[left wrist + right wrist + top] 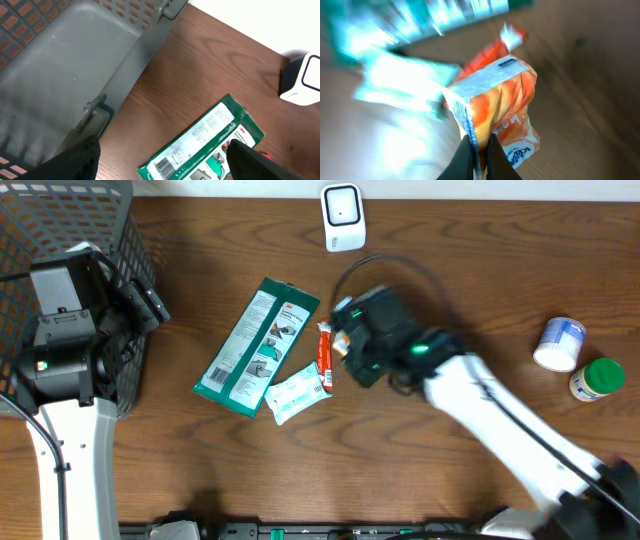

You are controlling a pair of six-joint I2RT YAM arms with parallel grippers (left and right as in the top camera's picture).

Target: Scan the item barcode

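Packet (505, 100) is the orange one, and your right gripper (479, 150) has it. In the right wrist view the two fingers are pressed together on the packet's lower edge, with no gap between them beyond the wrapper itself. That view's background is badly smeared, but the packet is fairly sharp, with print showing on it.

From overhead, the packet hangs near the middle of the table (480, 280), right at the nose of your right gripper. The green pack (255, 345) is just to its left, lying flat at a slant, and the white pack (297, 393) is just below it, touching the green pack's lower corner. The packet is up off the wood.

Scanner (343, 218) is the little white box at the far edge of the table, up past the packet and well apart from it.

Your left gripper (167, 160) is spread wide with nothing in it. Its dark fingers show only at the bottom corners of the left wrist view. It hangs by the grey basket (75, 60) on the left side of the table, looking down at the basket's wall and the top end of the green pack.

Over on the right there's a white tub (558, 343) and a green-capped bottle (598, 378) side by side, well apart from everything else.
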